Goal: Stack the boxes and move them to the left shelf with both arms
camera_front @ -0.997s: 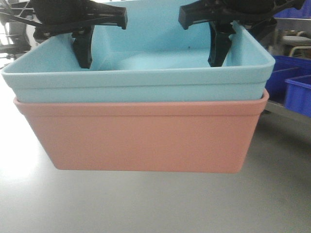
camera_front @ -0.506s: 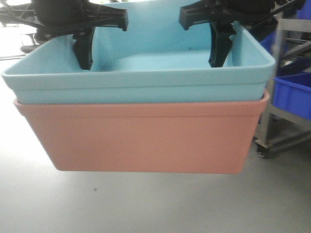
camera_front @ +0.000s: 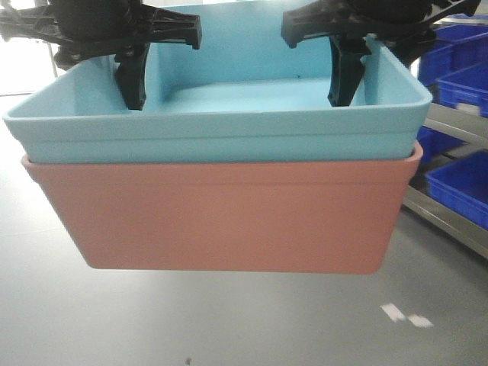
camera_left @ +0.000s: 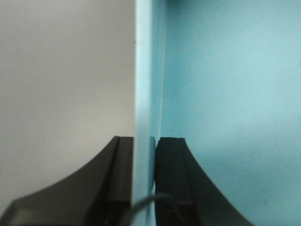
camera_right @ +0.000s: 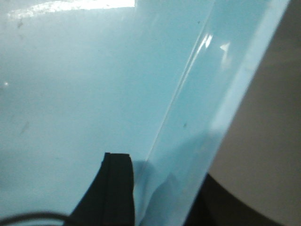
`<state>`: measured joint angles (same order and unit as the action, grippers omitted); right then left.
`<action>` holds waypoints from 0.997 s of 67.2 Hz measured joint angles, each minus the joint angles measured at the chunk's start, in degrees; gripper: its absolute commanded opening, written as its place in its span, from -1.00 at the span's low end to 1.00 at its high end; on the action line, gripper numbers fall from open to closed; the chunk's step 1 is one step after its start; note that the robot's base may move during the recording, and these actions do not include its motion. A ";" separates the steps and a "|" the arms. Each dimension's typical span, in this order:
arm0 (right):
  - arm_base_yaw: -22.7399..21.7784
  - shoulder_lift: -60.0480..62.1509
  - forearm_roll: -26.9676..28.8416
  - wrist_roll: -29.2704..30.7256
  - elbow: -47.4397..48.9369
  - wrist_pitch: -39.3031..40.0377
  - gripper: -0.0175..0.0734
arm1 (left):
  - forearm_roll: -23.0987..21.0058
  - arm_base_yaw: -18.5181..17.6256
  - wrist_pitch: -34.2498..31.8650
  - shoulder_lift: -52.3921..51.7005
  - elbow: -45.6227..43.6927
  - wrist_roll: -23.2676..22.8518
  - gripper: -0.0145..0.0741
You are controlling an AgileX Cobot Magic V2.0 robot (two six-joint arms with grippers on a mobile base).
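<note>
Left gripper (camera_left: 143, 160) and right gripper (camera_right: 162, 174) each clamp an end wall of the blue bin (camera_front: 229, 130), nested in the pink bin (camera_front: 229, 217). Stack hangs between them, lengthwise; shelf at right.

The upper box (camera_front: 229, 137) sits nested in the lower box (camera_front: 229, 217). My left pincer (camera_left: 146, 141) straddles the upper box's left wall, my right pincer (camera_right: 162, 174) its right wall. Shelved bins (camera_front: 461, 183) lie behind, to the right.
</note>
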<state>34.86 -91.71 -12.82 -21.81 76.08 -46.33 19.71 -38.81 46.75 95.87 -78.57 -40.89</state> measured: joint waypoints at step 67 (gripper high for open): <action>0.00 -0.12 0.00 -0.11 0.00 -0.43 -0.49 | 0.00 0.00 -0.36 0.09 0.00 0.00 -0.68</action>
<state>34.86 -91.83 -12.82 -21.92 76.08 -46.76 19.71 -38.81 46.40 95.96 -78.57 -40.89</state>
